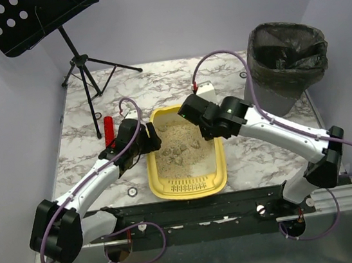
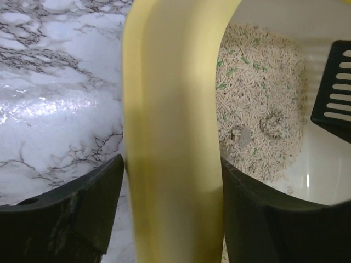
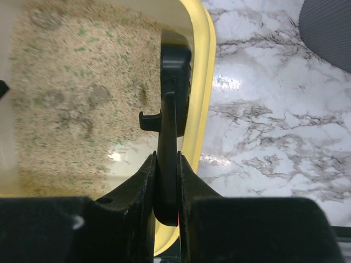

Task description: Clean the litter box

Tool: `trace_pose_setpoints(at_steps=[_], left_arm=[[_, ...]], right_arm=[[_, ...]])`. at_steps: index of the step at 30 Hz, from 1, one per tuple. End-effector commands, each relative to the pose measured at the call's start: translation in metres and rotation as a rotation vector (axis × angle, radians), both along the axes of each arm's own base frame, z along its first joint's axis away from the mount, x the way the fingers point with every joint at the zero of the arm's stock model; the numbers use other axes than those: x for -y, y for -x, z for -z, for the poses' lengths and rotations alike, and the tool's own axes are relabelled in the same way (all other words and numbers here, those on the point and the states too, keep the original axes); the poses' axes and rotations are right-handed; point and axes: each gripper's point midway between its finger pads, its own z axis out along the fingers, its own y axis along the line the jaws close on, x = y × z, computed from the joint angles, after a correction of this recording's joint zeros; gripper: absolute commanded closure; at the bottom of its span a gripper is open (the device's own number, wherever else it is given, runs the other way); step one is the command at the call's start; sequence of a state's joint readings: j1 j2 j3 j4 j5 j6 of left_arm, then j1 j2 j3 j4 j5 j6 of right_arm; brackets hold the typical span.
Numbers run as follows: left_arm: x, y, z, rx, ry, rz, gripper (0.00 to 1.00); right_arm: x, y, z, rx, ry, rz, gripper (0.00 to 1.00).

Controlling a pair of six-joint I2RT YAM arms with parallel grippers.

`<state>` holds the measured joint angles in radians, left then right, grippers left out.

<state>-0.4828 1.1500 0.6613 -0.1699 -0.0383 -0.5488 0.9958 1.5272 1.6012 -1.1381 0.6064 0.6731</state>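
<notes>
The yellow litter box [image 1: 153, 173] lies in the middle of the table, its slotted sieve end [image 1: 189, 185] towards the arms and beige litter [image 1: 178, 147] spread over most of its floor. My left gripper [image 1: 150, 140] straddles the box's left rim [image 2: 170, 98] and is closing on it [image 2: 173, 164]. My right gripper [image 1: 195, 113] is at the far right corner, shut [image 3: 166, 160] on the handle of a black slotted scoop [image 3: 174, 93], which stands inside the box against the right rim [image 3: 203, 82]. The scoop's blade shows in the left wrist view [image 2: 335, 90]. Grey clumps [image 2: 272, 123] lie in the litter.
A grey bin with a black bag [image 1: 286, 58] stands at the back right. A black music stand [image 1: 38, 20] rises at the back left. A red object [image 1: 109, 128] lies on the marble table [image 1: 263, 152] left of my left gripper.
</notes>
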Motion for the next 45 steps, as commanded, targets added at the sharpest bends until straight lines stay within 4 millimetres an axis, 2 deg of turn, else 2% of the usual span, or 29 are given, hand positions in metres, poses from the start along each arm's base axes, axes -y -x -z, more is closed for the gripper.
trace_pose_setpoints(at_steps=[1, 2, 3, 5, 7, 8, 9, 10, 12, 14, 19, 25, 29, 31, 32, 34, 39, 40, 41, 43, 45], left_arm=[[0.011, 0.012, 0.013, -0.053, 0.016, 0.008, 0.33], [0.004, 0.014, 0.019, -0.072, -0.024, -0.027, 0.49], [0.005, 0.020, 0.022, -0.092, -0.033, -0.043, 0.55], [-0.003, 0.028, 0.031, -0.116, -0.091, -0.084, 0.57], [0.001, 0.038, 0.033, -0.144, -0.068, -0.114, 0.67], [-0.001, 0.047, 0.038, -0.174, -0.074, -0.133, 0.69], [-0.004, 0.049, 0.036, -0.161, -0.081, -0.165, 0.69], [0.004, 0.057, 0.035, -0.168, -0.070, -0.166, 0.69], [-0.002, 0.064, 0.032, -0.177, -0.093, -0.208, 0.69], [0.004, 0.071, 0.026, -0.175, -0.098, -0.220, 0.69], [0.017, 0.075, 0.010, -0.149, -0.090, -0.235, 0.66], [0.025, 0.080, 0.007, -0.153, -0.112, -0.244, 0.66], [0.029, 0.079, -0.002, -0.133, -0.102, -0.228, 0.59], [0.030, 0.080, -0.006, -0.122, -0.092, -0.216, 0.54], [0.031, 0.080, -0.006, -0.119, -0.090, -0.211, 0.47], [0.033, 0.080, -0.009, -0.111, -0.083, -0.194, 0.40], [0.041, 0.078, -0.019, -0.081, -0.073, -0.132, 0.25], [0.043, 0.079, -0.019, -0.084, -0.071, -0.118, 0.23], [0.043, 0.078, -0.019, -0.077, -0.076, -0.107, 0.20], [0.041, 0.078, -0.018, -0.073, -0.081, -0.107, 0.18], [0.040, 0.079, -0.015, -0.076, -0.086, -0.103, 0.16]], right_arm=[[0.025, 0.002, 0.018, -0.036, 0.202, 0.047, 0.99], [0.023, 0.003, 0.017, -0.036, 0.198, 0.040, 0.99], [0.023, 0.004, 0.016, -0.035, 0.197, 0.041, 0.99], [0.025, 0.005, 0.013, -0.024, 0.185, 0.061, 0.99], [0.026, 0.008, 0.015, -0.031, 0.173, 0.074, 0.99], [0.026, 0.010, 0.016, -0.033, 0.159, 0.070, 0.99], [0.026, 0.014, 0.024, -0.056, 0.156, 0.063, 0.99], [0.022, 0.014, 0.026, -0.057, 0.137, 0.059, 0.99], [0.020, 0.017, 0.028, -0.063, 0.108, 0.058, 0.99], [0.018, 0.017, 0.030, -0.063, 0.091, 0.057, 0.99], [0.012, 0.020, 0.030, -0.078, 0.038, 0.055, 0.99], [-0.003, 0.026, 0.034, -0.119, -0.052, 0.052, 0.99], [-0.003, 0.034, 0.032, -0.139, -0.097, 0.037, 0.99], [0.001, 0.041, 0.039, -0.171, -0.092, 0.043, 0.99], [0.003, 0.043, 0.041, -0.183, -0.095, 0.047, 0.99], [0.009, 0.047, 0.052, -0.206, -0.086, 0.076, 0.99], [0.018, 0.044, 0.065, -0.224, -0.117, 0.150, 0.99], [0.012, 0.041, 0.062, -0.217, -0.177, 0.148, 0.99], [0.015, 0.040, 0.070, -0.233, -0.188, 0.162, 0.99], [0.002, 0.039, 0.065, -0.237, -0.305, 0.143, 0.99], [0.000, 0.041, 0.072, -0.255, -0.357, 0.141, 0.99]])
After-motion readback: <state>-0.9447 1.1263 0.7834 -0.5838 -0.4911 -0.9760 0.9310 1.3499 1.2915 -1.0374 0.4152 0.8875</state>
